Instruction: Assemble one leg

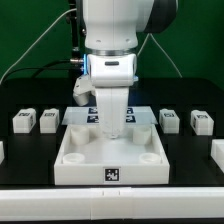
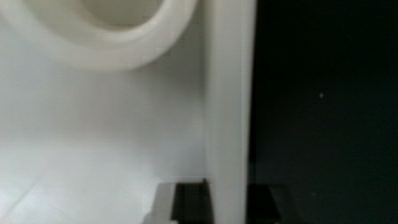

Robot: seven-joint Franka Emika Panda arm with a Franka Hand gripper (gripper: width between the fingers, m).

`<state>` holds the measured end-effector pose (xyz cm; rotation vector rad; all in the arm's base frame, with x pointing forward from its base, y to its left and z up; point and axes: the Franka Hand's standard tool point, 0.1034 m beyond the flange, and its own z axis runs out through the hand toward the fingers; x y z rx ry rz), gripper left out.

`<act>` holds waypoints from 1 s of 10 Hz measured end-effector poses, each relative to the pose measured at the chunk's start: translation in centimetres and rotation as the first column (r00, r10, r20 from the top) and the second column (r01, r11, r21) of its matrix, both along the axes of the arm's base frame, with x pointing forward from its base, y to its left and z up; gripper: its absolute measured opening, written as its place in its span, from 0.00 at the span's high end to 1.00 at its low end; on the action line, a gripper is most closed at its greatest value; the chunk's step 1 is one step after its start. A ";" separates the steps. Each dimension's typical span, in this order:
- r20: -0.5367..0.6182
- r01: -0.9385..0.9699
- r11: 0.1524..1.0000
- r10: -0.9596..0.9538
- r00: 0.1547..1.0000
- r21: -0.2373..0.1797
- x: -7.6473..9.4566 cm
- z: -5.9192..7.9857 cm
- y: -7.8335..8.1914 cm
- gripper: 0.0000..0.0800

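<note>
— Where does your arm (image 1: 118,25) stand?
— It hangs from the frame's top centre, wrist (image 1: 110,72) vertical, gripper (image 1: 115,122) pointing straight down mid-frame.
— Your jaws?
— Nearly closed; only a small gap is left.

I can read no letters, numerals or brand names anywhere. The only signs are black-and-white square marker tags. 1 is on the front wall of the white tray-like piece (image 1: 80,170), in front of my gripper (image 1: 115,128). 1 is on each leg flanking it: 2 on the exterior view's left (image 1: 22,121) (image 1: 47,120) and 2 on the exterior view's right (image 1: 171,119) (image 1: 201,122). Several are on the marker board (image 1: 90,114) behind it. The patterns are too small to make out.
</note>
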<state>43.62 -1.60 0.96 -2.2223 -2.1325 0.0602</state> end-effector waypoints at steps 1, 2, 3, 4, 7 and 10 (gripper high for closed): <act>0.000 0.000 1.000 0.000 1.000 0.000 0.0 0.0 0.0 0.92; 0.000 0.000 1.000 0.000 1.000 0.000 0.0 0.0 0.0 0.92; 0.003 -0.006 1.000 0.006 1.000 0.001 0.2 0.1 0.1 0.92; 0.014 -0.017 1.000 0.017 1.000 0.005 1.0 0.3 0.7 0.92; 0.033 -0.007 0.999 0.006 0.999 0.032 3.7 0.2 4.6 0.92; 0.049 0.005 0.999 -0.007 0.999 0.049 5.6 0.2 7.1 0.92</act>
